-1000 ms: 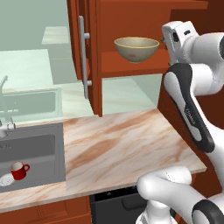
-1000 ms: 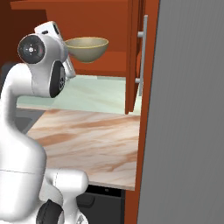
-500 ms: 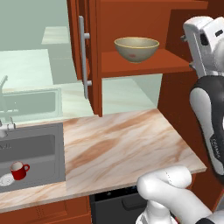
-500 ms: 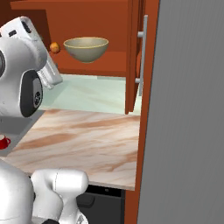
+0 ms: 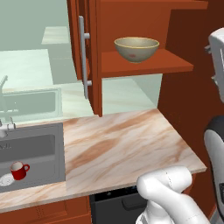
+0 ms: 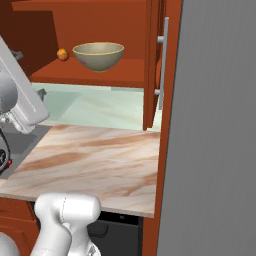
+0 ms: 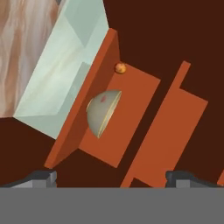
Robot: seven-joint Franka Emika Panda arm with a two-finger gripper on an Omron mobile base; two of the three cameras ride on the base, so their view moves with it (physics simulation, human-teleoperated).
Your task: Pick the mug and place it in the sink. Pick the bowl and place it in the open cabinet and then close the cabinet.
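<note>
Gripper (image 7: 111, 177) wide open, nothing between fingers; 2 dark fingertips (image 7: 41, 177) far apart at bottom of hand view, well back from cabinet (image 5: 131, 26).
Bowl (image 5: 136, 48) upright on cabinet's lower shelf, olive-tan w/ yellowish rim, reddish mark outside. In hand view bowl (image 7: 103, 113) seen rolled sideways, on shelf, apart from gripper.
Small orange ball (image 6: 62, 54) on same shelf, near bowl, towards back wall; not touching bowl.
Cabinet door (image 5: 87, 61) open, swung out over counter (image 5: 118, 148), long silver bar handle (image 5: 82, 57) facing out. 2nd door edge w/ handle (image 6: 163, 62) seen in right base view.
Mug (image 5: 18, 170) red, upright in sink (image 5: 52, 151), handle to the right, just beside round pale drain (image 5: 6, 179).
Faucet (image 5: 4, 127) at sink's back left.
Counter marble-patterned, beige-brown.
</note>
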